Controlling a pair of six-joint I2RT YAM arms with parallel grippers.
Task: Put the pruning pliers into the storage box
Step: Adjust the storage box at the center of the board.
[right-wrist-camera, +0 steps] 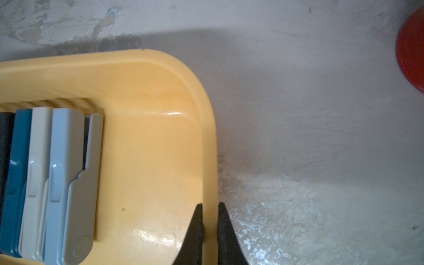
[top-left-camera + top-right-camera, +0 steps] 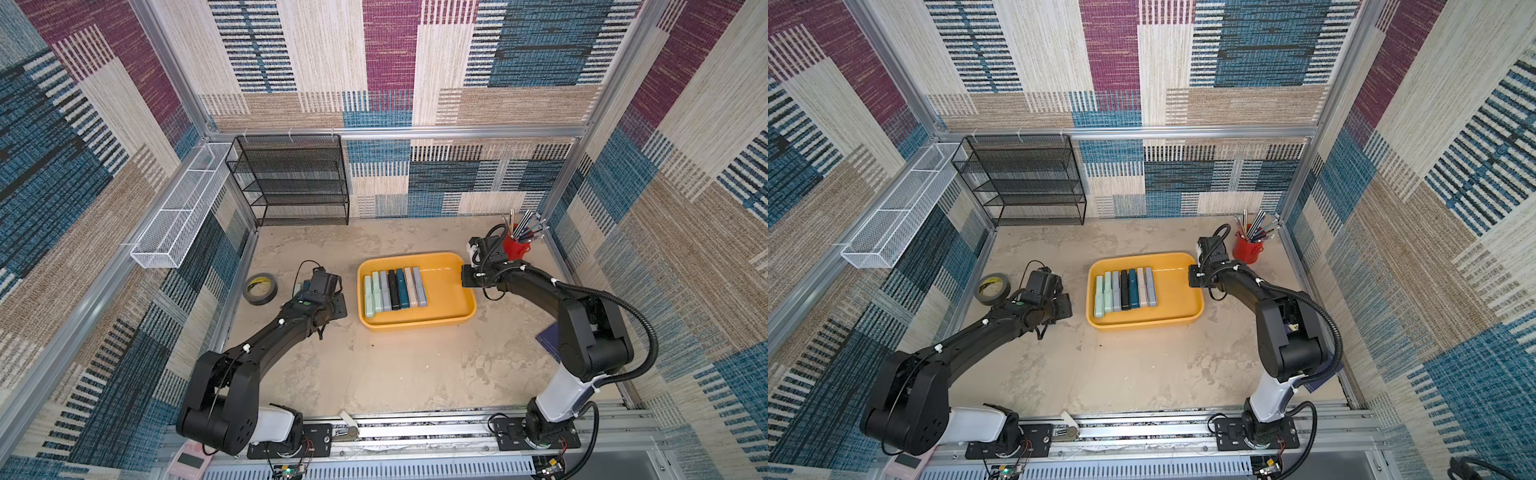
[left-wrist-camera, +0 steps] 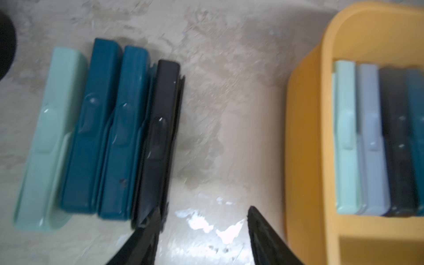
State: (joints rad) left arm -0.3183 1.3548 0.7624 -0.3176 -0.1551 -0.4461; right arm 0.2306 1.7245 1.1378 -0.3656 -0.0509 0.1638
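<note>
Grey mottled tabletop (image 2: 374, 374), front part bare. Left gripper (image 3: 204, 216): jaws wide apart, nothing between them. One fingertip (image 3: 153, 227) sits at the end of the black bar; contact is unclear because of blur.

Four loose pruning pliers, long narrow plastic bars, lie pressed in a row on the table: 1 pale green, 2 teal, 1 black. The left wrist covers most of them in both top views.

One black tape roll (image 2: 259, 300) lies just left of that arm.

Storage box (image 2: 415, 323), a shallow yellow-orange plastic tray, sits mid-table. Its left half holds 7 more bars (image 2: 395, 289): 2 pale green, grey, black, teal, cream, grey.

Right gripper (image 1: 210, 206) is pinched on the tray's right rim, one finger inside and one outside.

Behind it stands one red cup (image 2: 515, 249) of metallic pens (image 2: 525, 226). At the far wall is one black mesh shelf rack (image 2: 291, 183). One long white wire basket (image 2: 178, 212) hangs on the left wall.
</note>
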